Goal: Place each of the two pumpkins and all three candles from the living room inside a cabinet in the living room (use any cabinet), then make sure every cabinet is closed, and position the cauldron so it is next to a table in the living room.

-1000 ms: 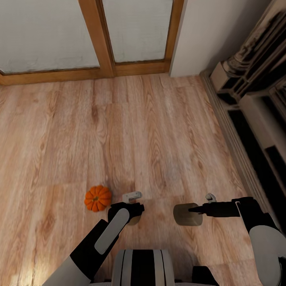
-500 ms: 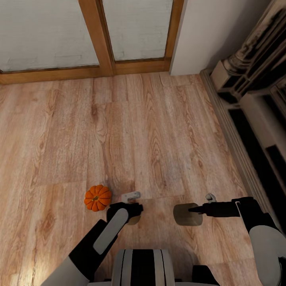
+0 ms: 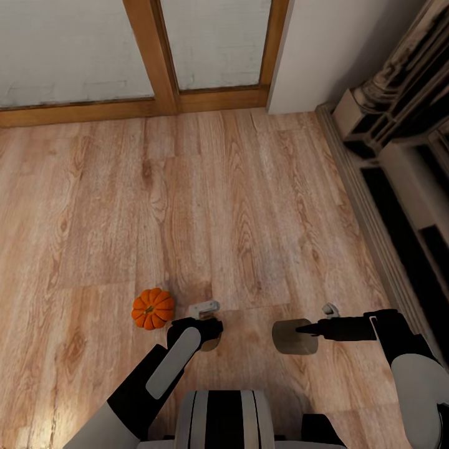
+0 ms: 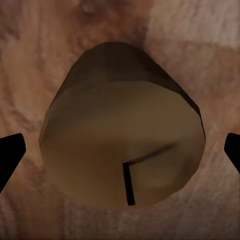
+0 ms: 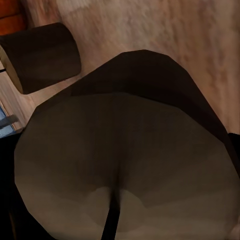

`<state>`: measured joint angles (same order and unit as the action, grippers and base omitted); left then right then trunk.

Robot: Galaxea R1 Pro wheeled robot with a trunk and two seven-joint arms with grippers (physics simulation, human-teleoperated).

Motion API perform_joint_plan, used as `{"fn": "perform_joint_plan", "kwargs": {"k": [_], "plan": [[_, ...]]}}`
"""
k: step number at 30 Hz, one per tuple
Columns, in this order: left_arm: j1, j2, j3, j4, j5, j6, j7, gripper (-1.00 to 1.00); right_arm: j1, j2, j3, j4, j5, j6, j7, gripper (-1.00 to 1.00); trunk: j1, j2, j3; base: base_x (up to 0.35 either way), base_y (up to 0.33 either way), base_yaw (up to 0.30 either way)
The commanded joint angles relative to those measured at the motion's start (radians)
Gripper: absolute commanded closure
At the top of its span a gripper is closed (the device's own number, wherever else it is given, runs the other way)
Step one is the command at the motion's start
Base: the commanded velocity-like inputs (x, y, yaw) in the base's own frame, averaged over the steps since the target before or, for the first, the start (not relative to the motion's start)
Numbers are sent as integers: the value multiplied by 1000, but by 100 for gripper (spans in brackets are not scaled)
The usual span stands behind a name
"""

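1 slight shift of the whole picture is all that has changed: the wooden door frame [image 3: 156, 62] sits a touch higher in my head view than a second ago, so the camera moved, not the things. Both arms look unmoved, so I judge no progress in that second.

The plank floor [image 3: 237, 199] is bare ahead, with the dark fireplace [image 3: 399, 125] along the right.

My left gripper [image 4: 120, 150] has its fingers spread wide either side of 1 tan candle [image 4: 100, 130], clear of it. The right gripper [image 3: 305, 328] is up against a 2nd candle [image 3: 294, 337]; I cannot tell its grip.

The pumpkin [image 3: 153, 308], small, orange, ribbed, rests on the floor just beside my left gripper, on its outer side, untouched.
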<state>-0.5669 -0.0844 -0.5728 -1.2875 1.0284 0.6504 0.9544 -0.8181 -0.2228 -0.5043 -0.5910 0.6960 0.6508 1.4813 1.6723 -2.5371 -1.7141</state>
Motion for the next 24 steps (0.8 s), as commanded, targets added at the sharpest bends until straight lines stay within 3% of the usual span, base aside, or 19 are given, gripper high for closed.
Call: {"fn": "perform_joint_plan", "kwargs": {"k": [1, 24], "plan": [[-1, 0, -1, -1, 7, 2, 8, -100, -1, 1, -7, -1, 10, 12, 8, 100, 0, 0, -1, 0, 0, 0], [-1, 0, -1, -1, 6, 2, 7, -100, -1, 2, -7, -1, 10, 12, 7, 100, 6, -3, -51, 0, 0, 0]]}}
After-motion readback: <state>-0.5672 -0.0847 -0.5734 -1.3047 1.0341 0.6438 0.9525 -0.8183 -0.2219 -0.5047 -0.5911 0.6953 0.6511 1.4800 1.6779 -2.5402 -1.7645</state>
